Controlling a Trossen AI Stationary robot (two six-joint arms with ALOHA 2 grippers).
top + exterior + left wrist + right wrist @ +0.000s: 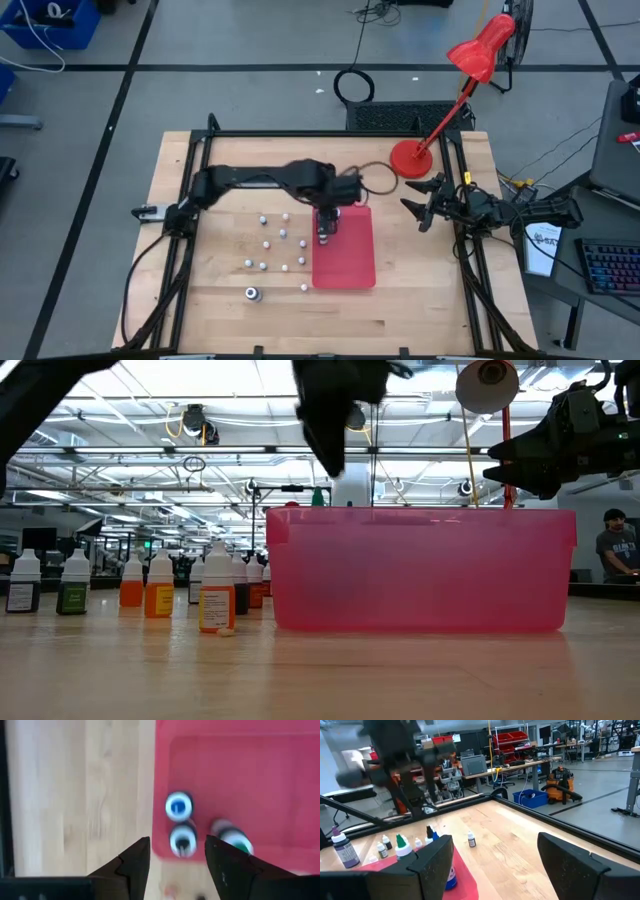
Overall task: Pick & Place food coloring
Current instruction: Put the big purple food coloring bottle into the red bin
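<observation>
The left gripper (326,236) hangs over the far-left corner of the red bin (350,262), its fingers (134,865) parted with nothing between them. Straight under it, inside the bin, stand three bottles (178,806) — one with a blue cap, one black, one green. The rest of the food coloring is out on the table (215,300): a loose scatter of small white-topped bottles (273,243) left of the bin, and one more (252,293) apart from them toward the front edge.

From table height the row of bottles (216,598) looks like light plastic squeeze bottles — stiff enough to pinch, I'd guess, but tall for their base, so a nudge could tip one. The narrow cap or the neck just under it seems the sensible place to close on; the body is rounder and smoother and may slip or turn.

Labels wrap the bodies, orange, yellow, green and dark, yet no wording or brand can be read from here.

The right gripper (425,205) waits off to the right near the red lamp (480,50), jaws wide and empty.
</observation>
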